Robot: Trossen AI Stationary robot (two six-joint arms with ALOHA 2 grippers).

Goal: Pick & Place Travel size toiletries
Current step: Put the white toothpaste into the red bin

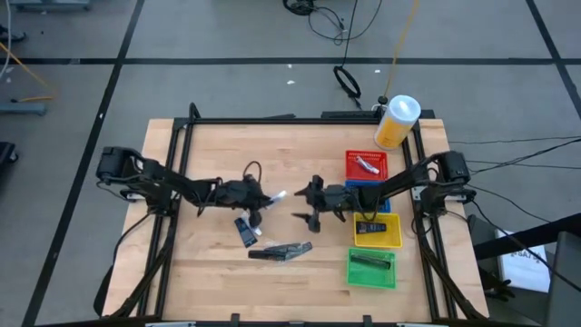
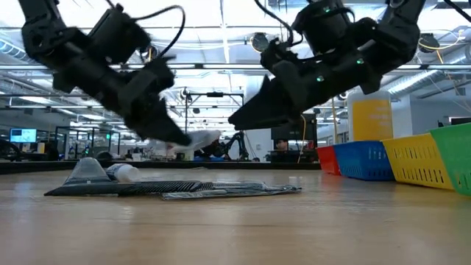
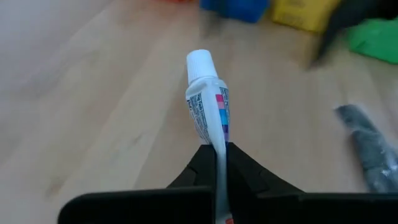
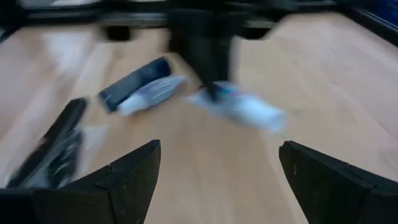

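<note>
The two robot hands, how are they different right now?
The left gripper is shut on a white tube, pinching its flat end; the right gripper is open and holds nothing. The left gripper carries its tube above the table; the right gripper faces it from the baskets' side. Both are dark, two-fingered, and near the table's middle.

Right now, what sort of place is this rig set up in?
Likely a robotics lab or open-plan workshop: a wooden worktable on grey floor, cables trailing behind it, and rows of ceiling lights over distant monitor desks.
</note>
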